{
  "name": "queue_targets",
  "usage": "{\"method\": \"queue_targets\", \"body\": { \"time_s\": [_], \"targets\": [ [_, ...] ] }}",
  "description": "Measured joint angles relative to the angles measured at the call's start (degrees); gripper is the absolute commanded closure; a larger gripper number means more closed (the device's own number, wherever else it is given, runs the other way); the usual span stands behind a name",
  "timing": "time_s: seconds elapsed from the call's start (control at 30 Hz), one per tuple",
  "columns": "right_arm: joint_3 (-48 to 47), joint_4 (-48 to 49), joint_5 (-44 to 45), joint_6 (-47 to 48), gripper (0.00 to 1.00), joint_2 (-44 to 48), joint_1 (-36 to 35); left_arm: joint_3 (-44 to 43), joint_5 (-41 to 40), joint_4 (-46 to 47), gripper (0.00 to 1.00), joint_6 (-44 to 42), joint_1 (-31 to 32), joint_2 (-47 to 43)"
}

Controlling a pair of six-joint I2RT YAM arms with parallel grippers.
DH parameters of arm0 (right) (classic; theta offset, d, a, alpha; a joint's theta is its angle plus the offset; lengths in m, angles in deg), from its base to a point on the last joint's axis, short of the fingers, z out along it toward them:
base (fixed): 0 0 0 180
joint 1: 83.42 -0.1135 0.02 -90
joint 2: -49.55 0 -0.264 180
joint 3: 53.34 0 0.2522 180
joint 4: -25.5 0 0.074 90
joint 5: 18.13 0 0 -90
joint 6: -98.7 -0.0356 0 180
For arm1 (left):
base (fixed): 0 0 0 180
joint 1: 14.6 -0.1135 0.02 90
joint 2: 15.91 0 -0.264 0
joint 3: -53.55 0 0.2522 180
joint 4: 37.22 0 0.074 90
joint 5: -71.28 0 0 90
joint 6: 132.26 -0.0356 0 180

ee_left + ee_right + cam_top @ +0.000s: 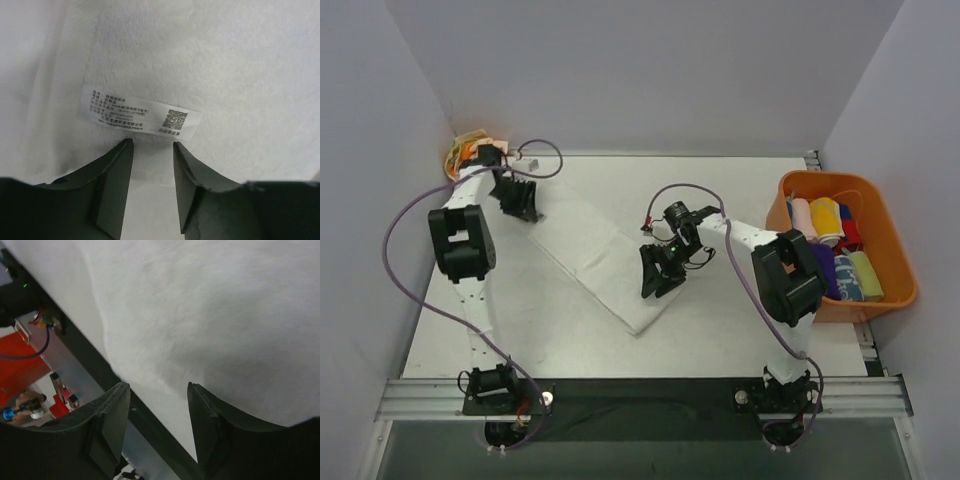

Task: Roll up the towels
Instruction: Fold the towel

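Note:
A large white towel (600,255) lies flat as a diagonal strip across the table, from far left to near centre. My left gripper (520,205) is open at the strip's far-left end; in the left wrist view its fingertips (125,150) stand just short of the towel's printed label (140,116). My right gripper (658,278) is open over the strip's near-right end; the right wrist view shows the white towel (210,315) ahead of the spread fingers. A cream towel with orange blotches (468,150) is bunched at the far left corner. Small coloured rolled towels (825,225) sit in the bin.
An orange plastic bin (895,260) stands at the right edge of the table. Grey walls close in the left, back and right. A metal rail (640,395) runs along the near edge by the arm bases.

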Motion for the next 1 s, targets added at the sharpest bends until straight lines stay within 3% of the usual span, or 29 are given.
{"method": "queue_targets", "body": {
  "time_s": [0.07,0.17,0.23,0.4,0.53,0.6,0.73,0.8,0.93,1.0],
  "targets": [
    [0.7,-0.6,-2.3,0.1,0.49,3.9,-3.0,-10.8,1.0,2.8,0.45,0.8,4.2,5.4],
    [-1.5,-0.6,-3.5,0.7,0.48,8.5,-3.9,-15.4,2.5,3.6,0.44,1.8,7.9,6.5],
    [-3.8,-0.1,-1.7,1.6,0.48,10.1,-1.1,-14.3,3.9,4.1,0.44,2.7,9.2,4.4],
    [-5.8,1.4,5.8,3.8,0.48,7.6,7.6,1.5,5.1,6.3,0.47,5.0,7.5,-6.1],
    [-5.3,1.3,7.3,4.0,0.53,1.1,8.0,10.9,5.3,8.0,0.5,6.3,7.6,-9.3],
    [-4.2,1.2,7.3,4.0,0.59,-1.5,7.1,13.2,5.4,9.0,0.51,6.8,8.5,-8.9],
    [-2.1,0.6,5.4,3.6,0.73,-4.0,5.6,13.9,5.9,10.3,0.57,8.0,10.6,-6.6],
    [-1.2,1.2,4.3,3.1,0.85,-4.0,4.8,12.2,6.6,10.4,0.59,8.3,11.4,-5.5],
    [2.0,3.0,0.6,0.4,0.89,-4.0,3.0,4.4,8.2,10.5,0.61,9.5,12.4,-0.2],
    [3.1,3.8,-1.2,-1.5,0.83,-4.0,1.1,-0.1,8.7,10.8,0.58,9.7,12.9,2.5]
  ]
}}
